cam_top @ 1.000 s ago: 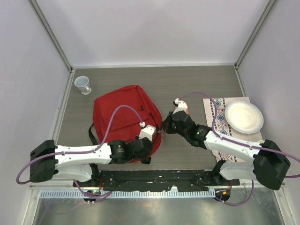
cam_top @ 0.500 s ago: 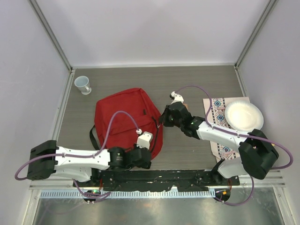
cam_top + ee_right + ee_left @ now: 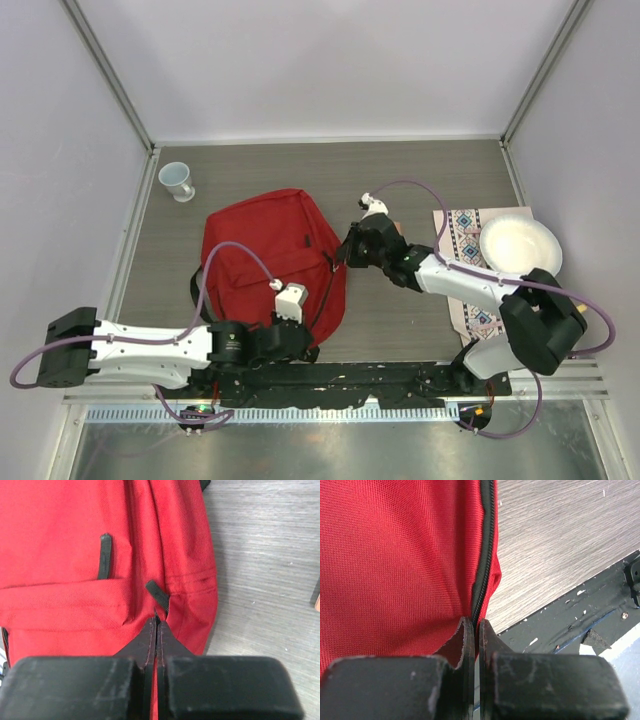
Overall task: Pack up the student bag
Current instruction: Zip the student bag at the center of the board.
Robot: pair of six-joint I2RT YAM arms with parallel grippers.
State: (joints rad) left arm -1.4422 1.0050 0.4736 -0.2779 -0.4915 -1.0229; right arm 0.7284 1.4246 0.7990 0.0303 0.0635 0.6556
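Observation:
The student bag (image 3: 262, 252), a red backpack with black zippers, lies flat left of the table's middle. My left gripper (image 3: 308, 338) is at the bag's near right corner. In the left wrist view it (image 3: 476, 624) is shut on the bag's black zipper seam (image 3: 485, 555). My right gripper (image 3: 344, 257) is at the bag's right edge. In the right wrist view it (image 3: 157, 621) is shut on a black zipper pull tab (image 3: 159, 596) beside the front pocket (image 3: 65, 605). A second black tab (image 3: 104, 555) lies loose on the pocket.
A white cup (image 3: 177, 181) stands at the far left. A patterned cloth (image 3: 463, 252) with a white plate (image 3: 520, 250) on it lies at the right. A black rail (image 3: 380, 378) runs along the near edge, close to the left gripper.
My left arm has drawn back toward the near edge and left, still at the bag's corner. My right gripper has moved a little farther away along the bag's right edge. The bag's outline has shifted slightly.

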